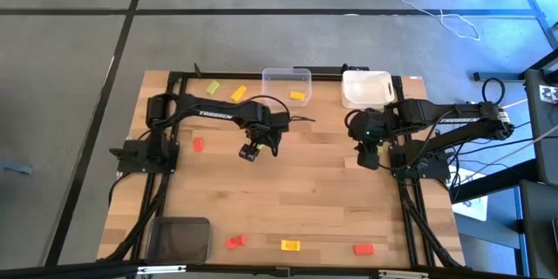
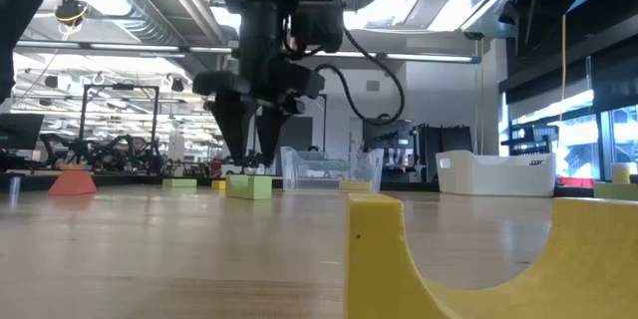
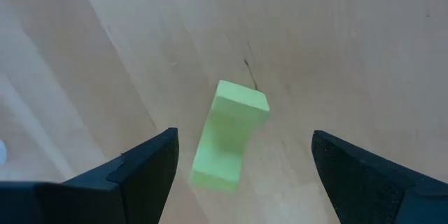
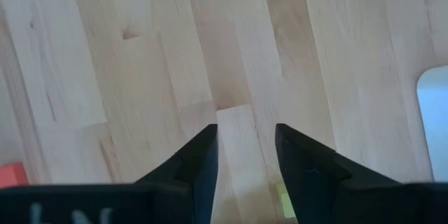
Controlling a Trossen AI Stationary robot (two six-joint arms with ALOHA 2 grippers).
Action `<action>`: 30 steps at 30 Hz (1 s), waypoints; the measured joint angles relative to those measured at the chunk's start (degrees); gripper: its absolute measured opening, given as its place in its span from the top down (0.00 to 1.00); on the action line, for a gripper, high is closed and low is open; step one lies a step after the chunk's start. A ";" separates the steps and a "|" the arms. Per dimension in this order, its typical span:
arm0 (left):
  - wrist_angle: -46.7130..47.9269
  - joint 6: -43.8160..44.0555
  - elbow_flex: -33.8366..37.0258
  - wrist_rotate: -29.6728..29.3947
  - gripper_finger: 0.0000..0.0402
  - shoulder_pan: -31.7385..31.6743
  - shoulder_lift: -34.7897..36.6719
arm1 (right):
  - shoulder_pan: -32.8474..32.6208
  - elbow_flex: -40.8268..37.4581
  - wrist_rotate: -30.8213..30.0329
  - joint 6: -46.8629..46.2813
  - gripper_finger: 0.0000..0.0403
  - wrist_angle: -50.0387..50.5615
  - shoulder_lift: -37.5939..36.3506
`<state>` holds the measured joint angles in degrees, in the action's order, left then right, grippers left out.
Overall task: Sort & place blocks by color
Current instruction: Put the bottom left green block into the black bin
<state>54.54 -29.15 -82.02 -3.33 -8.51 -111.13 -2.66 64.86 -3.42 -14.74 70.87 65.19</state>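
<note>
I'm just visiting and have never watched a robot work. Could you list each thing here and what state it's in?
Left tool: open, poised over the green block, not gripping it.
Green block: loose on the table, between the fingers.
Right tool: partly open, empty, near the white bin.
Clear bin: upright, a yellow block inside.
White bin: upright, nothing visible inside.
Dark bin: upright, contents unclear.
Other blocks: scattered, unsorted.

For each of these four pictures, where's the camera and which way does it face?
High view: overhead, straight down on the wooden table; left gripper and right gripper show.
Low view: tabletop height, looking level across; left gripper hangs over a light green rectangular block.
Left wrist view: looks down between its open fingers at that block.
Right wrist view: looks down past its fingers at bare wood.
Shared: low and left wrist views show the green block.
</note>
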 joint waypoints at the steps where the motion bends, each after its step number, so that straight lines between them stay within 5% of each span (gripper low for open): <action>1: -0.09 0.00 -0.01 0.00 0.21 -0.02 -0.40 | 0.00 0.00 0.00 0.13 0.64 0.00 0.00; 16: -12.03 0.12 7.71 -0.06 0.21 -1.96 -1.87 | 0.00 0.00 0.00 0.07 0.64 -0.88 0.00; 30: -12.63 3.06 8.35 1.97 0.21 -2.60 -1.91 | 0.00 0.00 0.00 0.07 0.64 -0.97 0.00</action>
<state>41.91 -26.09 -73.67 -1.37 -11.11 -113.03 -2.66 64.86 -3.42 -14.68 69.90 65.19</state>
